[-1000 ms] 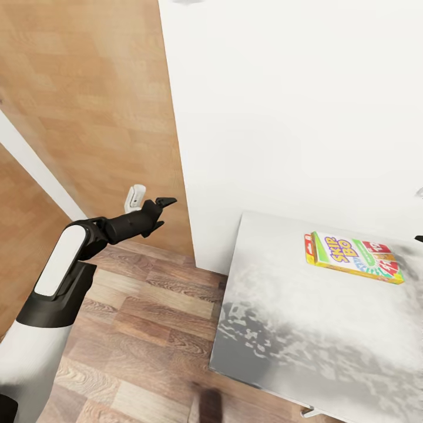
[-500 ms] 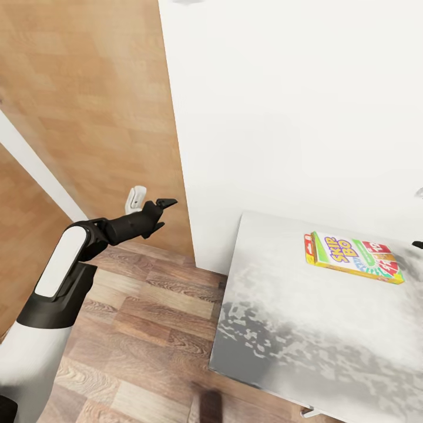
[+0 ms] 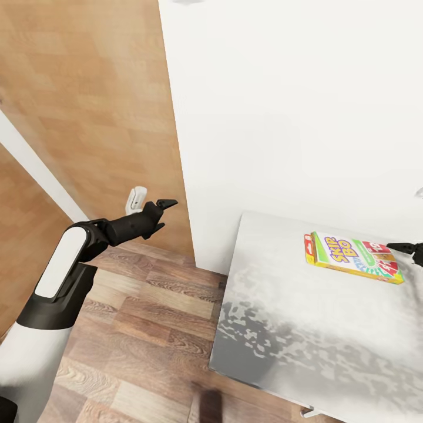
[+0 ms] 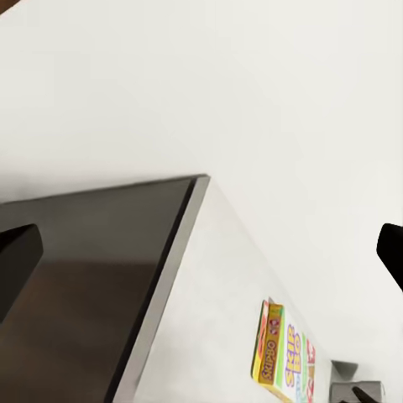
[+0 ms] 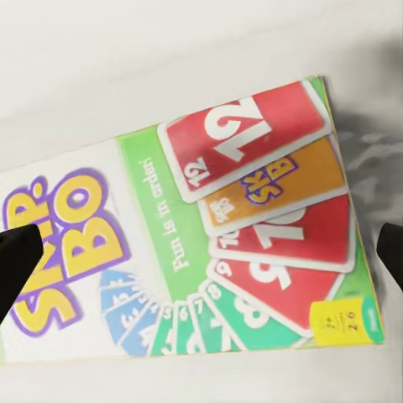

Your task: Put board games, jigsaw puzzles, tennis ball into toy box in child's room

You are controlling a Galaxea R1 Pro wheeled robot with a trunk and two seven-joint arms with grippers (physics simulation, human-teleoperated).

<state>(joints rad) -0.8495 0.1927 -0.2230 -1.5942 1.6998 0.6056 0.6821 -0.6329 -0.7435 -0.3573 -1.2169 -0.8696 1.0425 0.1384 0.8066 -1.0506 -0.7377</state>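
The right tool (image 3: 405,249) has reached the SKIP-BO board game (image 3: 352,257) on the table (image 3: 282,317), fingers spread, empty, grasp likely next.

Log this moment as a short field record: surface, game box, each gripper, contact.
surface: pale grey mottled surface against a white wall, wood floor beside it
game box: SKIP-BO board game, lying flat, face up, near the wall
left gripper: left gripper held in the air over the floor, away from the box; jaws apart, empty
right gripper: right gripper at the box's right end; in the right wrist view its fingers are spread wide over the box
contact: no grip on the box yet
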